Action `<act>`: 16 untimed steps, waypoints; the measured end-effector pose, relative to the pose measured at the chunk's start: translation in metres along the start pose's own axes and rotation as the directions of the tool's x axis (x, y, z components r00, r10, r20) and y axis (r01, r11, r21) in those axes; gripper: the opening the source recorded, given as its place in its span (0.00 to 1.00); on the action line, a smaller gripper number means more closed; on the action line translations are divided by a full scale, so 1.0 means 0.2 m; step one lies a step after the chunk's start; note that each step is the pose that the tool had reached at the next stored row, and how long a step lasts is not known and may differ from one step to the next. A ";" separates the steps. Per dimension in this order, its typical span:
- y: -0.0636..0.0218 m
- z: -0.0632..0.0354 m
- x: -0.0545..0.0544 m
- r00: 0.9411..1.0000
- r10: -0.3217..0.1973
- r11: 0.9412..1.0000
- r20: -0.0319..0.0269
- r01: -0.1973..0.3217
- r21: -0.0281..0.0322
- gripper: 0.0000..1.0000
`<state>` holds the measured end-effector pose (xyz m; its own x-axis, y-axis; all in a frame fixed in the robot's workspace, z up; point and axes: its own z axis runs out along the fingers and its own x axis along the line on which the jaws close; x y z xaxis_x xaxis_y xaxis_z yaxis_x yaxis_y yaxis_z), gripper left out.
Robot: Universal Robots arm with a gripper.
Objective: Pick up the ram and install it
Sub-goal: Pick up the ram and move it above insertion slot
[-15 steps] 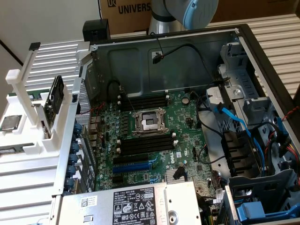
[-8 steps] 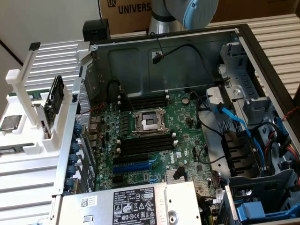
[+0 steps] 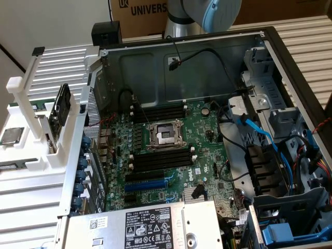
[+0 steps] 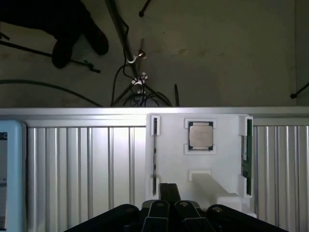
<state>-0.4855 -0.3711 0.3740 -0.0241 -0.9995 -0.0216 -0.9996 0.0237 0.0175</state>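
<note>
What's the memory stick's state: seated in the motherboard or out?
Out. The memory stick stands on edge in the white holder outside the case; the black motherboard slots look empty.

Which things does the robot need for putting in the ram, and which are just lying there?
For the job:
ram
gripper
black memory slots
white holder

Just lying about:
CPU chip
blue cables
power supply
cardboard box

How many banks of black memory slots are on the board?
2. The upper bank lies above the CPU socket in the exterior view, the lower bank below it. Both look empty; none seems hidden.
</note>
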 end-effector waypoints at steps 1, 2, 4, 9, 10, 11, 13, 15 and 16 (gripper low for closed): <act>0.001 0.004 0.00 1.000 0.000 1.000 0.000 0.000 0.005 0.10; 0.021 0.024 0.00 1.000 -0.001 0.999 -0.002 0.001 0.032 0.10; 0.030 0.032 0.00 1.000 -0.001 0.999 -0.002 0.001 0.035 0.10; 0.033 0.034 0.00 1.000 -0.001 0.999 -0.002 0.001 0.035 0.10; 0.034 0.035 0.00 1.000 -0.001 0.999 -0.003 0.001 0.036 0.10; 0.034 0.035 0.00 1.000 -0.001 0.999 -0.003 0.001 0.036 0.10; 0.033 0.035 0.00 1.000 -0.001 0.999 -0.003 0.001 0.036 0.10; 0.033 0.034 0.00 1.000 -0.001 0.999 -0.003 0.001 0.035 0.10; 0.033 0.035 0.00 1.000 -0.001 0.999 -0.003 0.001 0.035 0.10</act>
<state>-0.4923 -0.3700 0.3672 -0.0230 -0.9996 -0.0184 -0.9996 0.0233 -0.0180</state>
